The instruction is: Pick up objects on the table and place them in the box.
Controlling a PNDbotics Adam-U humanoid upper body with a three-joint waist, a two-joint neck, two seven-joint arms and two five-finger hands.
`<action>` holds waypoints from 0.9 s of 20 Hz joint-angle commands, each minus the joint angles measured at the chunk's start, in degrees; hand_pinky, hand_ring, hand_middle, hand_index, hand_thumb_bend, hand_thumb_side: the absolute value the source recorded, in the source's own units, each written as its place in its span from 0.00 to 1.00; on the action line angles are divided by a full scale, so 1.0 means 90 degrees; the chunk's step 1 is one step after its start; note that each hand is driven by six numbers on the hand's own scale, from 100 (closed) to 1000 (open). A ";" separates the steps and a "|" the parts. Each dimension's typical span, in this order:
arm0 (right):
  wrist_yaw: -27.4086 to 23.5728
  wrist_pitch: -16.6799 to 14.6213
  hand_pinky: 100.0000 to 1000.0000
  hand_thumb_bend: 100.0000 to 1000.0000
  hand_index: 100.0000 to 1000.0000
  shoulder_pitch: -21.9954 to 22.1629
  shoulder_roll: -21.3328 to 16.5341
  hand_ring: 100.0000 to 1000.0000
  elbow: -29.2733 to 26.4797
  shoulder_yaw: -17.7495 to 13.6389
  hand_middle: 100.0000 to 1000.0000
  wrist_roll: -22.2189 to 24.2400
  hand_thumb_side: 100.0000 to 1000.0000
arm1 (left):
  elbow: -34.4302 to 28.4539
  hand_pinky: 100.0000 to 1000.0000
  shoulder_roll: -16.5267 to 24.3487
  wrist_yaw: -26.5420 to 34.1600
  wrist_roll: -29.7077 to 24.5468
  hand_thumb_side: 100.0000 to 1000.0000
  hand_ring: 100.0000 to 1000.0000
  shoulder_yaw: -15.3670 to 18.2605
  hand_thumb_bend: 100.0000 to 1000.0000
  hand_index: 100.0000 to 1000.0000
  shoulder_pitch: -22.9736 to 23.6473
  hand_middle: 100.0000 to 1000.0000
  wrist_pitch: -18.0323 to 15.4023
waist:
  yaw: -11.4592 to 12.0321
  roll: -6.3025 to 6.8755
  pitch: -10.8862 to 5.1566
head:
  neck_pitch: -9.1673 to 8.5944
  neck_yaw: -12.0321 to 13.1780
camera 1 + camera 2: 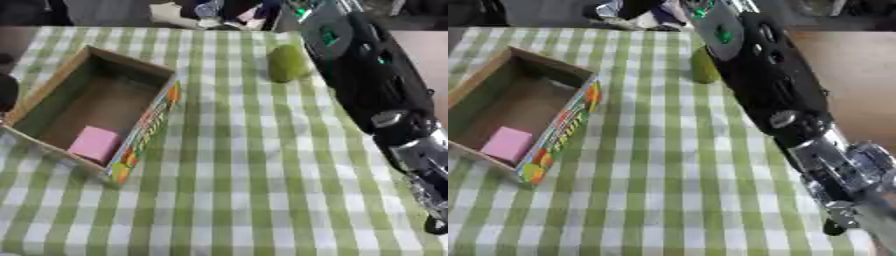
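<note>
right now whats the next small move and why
Probably bring the right arm back toward the green fruit: it lies on the checked cloth outside the box, which already holds a pink block. No robot hand shows clearly.

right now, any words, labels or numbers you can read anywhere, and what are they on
None can be read.
Box: its outer side wall has colourful print in orange, green and yellow, possibly lettering, too blurred to read.
Pink block inside the box: plain, no text visible.
Green fruit on the checked cloth: no label visible.
Right arm: green marks near its top, no readable characters.
</note>
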 commanded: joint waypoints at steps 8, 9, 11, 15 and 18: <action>-0.0853 0.0628 0.71 0.62 0.93 0.0227 -0.0958 0.81 0.1120 -0.0742 0.83 -0.0300 0.31 | 0.0045 0.53 0.0139 -0.0040 0.0009 0.62 0.66 0.0002 0.49 0.79 -0.0062 0.71 -0.0013 | -0.0004 0.0073 -0.0037 | -0.0036 0.0121; -0.0852 0.0636 0.71 0.62 0.93 0.0230 -0.0980 0.81 0.1272 -0.0769 0.83 -0.0304 0.31 | 0.0048 0.53 0.0140 -0.0039 0.0010 0.62 0.66 0.0003 0.49 0.79 -0.0059 0.71 -0.0012 | -0.0003 0.0077 -0.0031 | -0.0031 0.0121; -0.0832 0.0613 0.71 0.62 0.93 0.0214 -0.0999 0.80 0.1519 -0.0814 0.83 -0.0316 0.31 | 0.0054 0.53 0.0139 -0.0036 0.0009 0.62 0.66 0.0003 0.49 0.79 -0.0056 0.71 -0.0012 | -0.0001 0.0082 -0.0025 | -0.0026 0.0118; -0.0802 0.0532 0.71 0.62 0.93 0.0195 -0.0998 0.80 0.1679 -0.0839 0.83 -0.0352 0.31 | 0.0057 0.53 0.0138 -0.0034 0.0009 0.62 0.66 0.0003 0.49 0.79 -0.0055 0.71 -0.0013 | 0.0000 0.0083 -0.0023 | -0.0024 0.0117; -0.0768 0.0635 0.71 0.61 0.92 0.0340 -0.1078 0.80 0.1893 -0.0979 0.82 -0.0241 0.29 | 0.0056 0.52 0.0142 -0.0031 0.0006 0.63 0.66 0.0002 0.49 0.79 -0.0055 0.71 -0.0016 | -0.0021 0.0094 -0.0015 | -0.0035 0.0145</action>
